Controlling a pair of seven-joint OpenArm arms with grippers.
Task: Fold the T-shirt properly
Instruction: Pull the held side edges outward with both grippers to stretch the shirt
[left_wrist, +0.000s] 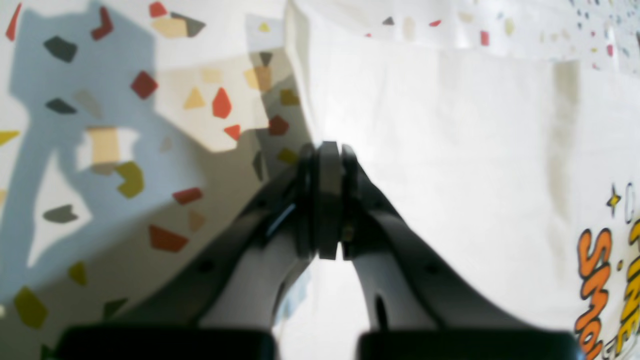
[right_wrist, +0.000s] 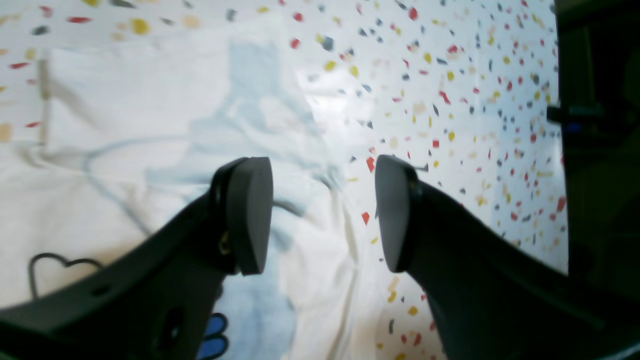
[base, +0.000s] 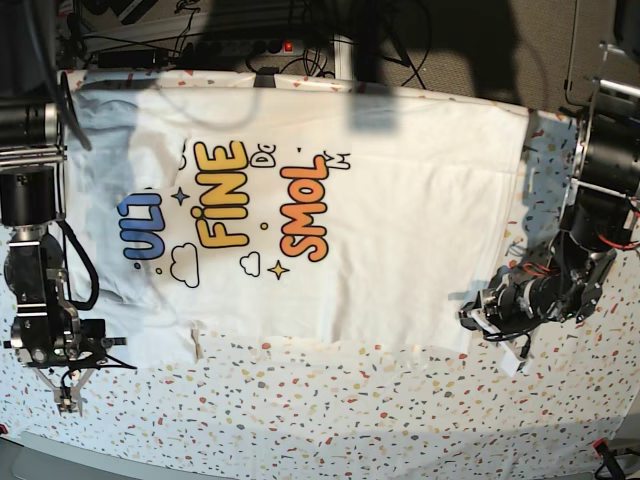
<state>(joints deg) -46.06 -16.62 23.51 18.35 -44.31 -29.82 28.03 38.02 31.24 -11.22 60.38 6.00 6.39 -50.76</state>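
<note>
The white T-shirt (base: 400, 200) lies print side up, its far side folded over part of the print, on the speckled tablecloth (base: 300, 420). At the shirt's right edge near its front corner sits my left gripper (base: 468, 318). The left wrist view shows that gripper (left_wrist: 328, 150) with its jaws pressed together, and the T-shirt's (left_wrist: 450, 150) side edge runs straight into the tips. My right gripper (base: 68, 395) hangs at the front left, just off the sleeve. In the right wrist view it (right_wrist: 322, 210) stands open and holds nothing. One finger is over the T-shirt (right_wrist: 125, 125) and the other over tablecloth (right_wrist: 475, 100).
Both arm bases stand at the table's left and right sides. Cables and dark equipment run behind the far edge (base: 250, 50). The tablecloth's near strip lies bare in front of the shirt, and a small cloth tab (base: 197, 343) sticks out at the shirt's near edge.
</note>
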